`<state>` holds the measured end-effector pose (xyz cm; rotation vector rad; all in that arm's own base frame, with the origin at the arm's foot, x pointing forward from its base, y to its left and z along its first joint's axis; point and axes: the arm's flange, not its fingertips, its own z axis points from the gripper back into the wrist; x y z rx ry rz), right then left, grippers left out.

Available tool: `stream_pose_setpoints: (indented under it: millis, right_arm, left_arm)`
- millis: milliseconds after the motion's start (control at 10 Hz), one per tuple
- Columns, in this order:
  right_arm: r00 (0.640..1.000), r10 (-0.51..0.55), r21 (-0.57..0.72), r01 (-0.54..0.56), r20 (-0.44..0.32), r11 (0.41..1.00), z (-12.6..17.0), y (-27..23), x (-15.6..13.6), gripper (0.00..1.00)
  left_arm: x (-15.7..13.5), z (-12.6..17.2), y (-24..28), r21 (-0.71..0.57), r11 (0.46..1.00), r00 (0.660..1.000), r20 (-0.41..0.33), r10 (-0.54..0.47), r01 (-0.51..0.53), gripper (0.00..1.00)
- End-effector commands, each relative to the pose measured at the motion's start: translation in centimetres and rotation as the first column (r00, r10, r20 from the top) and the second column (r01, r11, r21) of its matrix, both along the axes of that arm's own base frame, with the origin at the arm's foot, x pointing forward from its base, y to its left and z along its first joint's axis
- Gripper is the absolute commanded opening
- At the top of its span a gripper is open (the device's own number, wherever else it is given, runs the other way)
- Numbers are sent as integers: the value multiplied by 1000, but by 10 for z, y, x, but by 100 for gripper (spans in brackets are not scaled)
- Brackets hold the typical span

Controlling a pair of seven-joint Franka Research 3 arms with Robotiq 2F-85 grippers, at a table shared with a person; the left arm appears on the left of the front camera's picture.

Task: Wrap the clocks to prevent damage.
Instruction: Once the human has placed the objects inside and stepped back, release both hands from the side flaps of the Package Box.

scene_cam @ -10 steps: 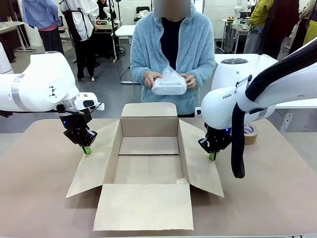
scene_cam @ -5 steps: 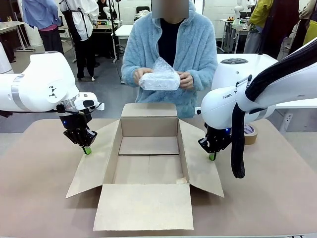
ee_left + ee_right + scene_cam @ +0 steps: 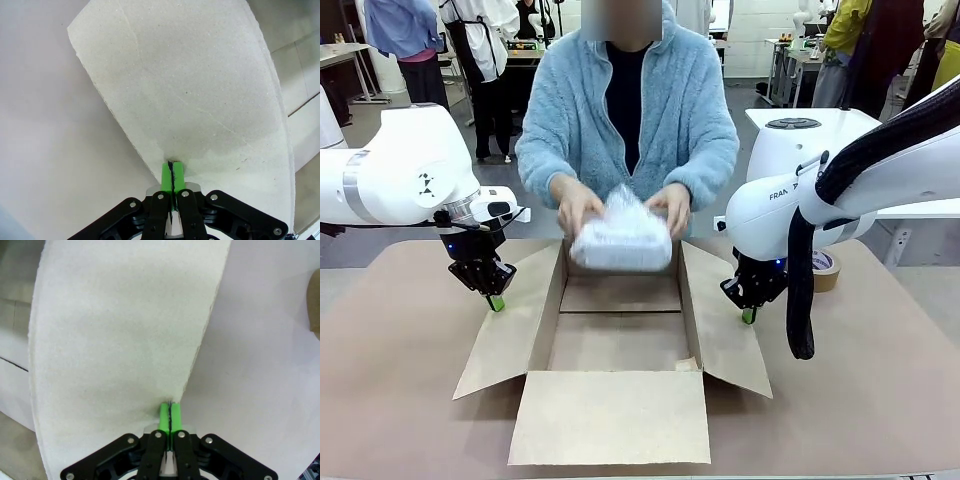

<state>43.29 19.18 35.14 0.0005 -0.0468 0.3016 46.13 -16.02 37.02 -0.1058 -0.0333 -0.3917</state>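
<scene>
The person's two hands hold the clocks (image 3: 620,240), a pillow-shaped bundle of whitish bubble wrap, over the far end of the open cardboard box (image 3: 620,340). No clock face shows. My left gripper (image 3: 496,302) is shut on the edge of the box's left flap (image 3: 185,100); the green pads (image 3: 172,176) pinch the cardboard. At the other side my right gripper (image 3: 749,316) is shut on the edge of the right flap (image 3: 125,330), with its pads (image 3: 170,417) closed over it.
A brown tape roll (image 3: 825,268) lies on the table behind my right arm. The box's near flap (image 3: 610,415) lies flat toward the front edge. The tan tabletop (image 3: 400,380) is bare to the left of the box.
The person has leaned forward and lowered the wrapped bundle from chest height down to the far end of the box. Both grippers have kept still on the flaps.
</scene>
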Motion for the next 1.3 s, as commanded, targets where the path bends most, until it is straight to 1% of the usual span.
stream_pose_setpoints:
  millis: [0,1200]
  right_arm:
    - [1000,-16,-1,16,0,1000,-1,0,-1,1]
    - [1000,-16,-1,16,0,1000,-1,0,-1,1]
  left_arm:
    - [0,-1,2,11,1000,1000,2,-2,2,0]
    - [0,-1,2,11,1000,1000,2,-2,2,0]
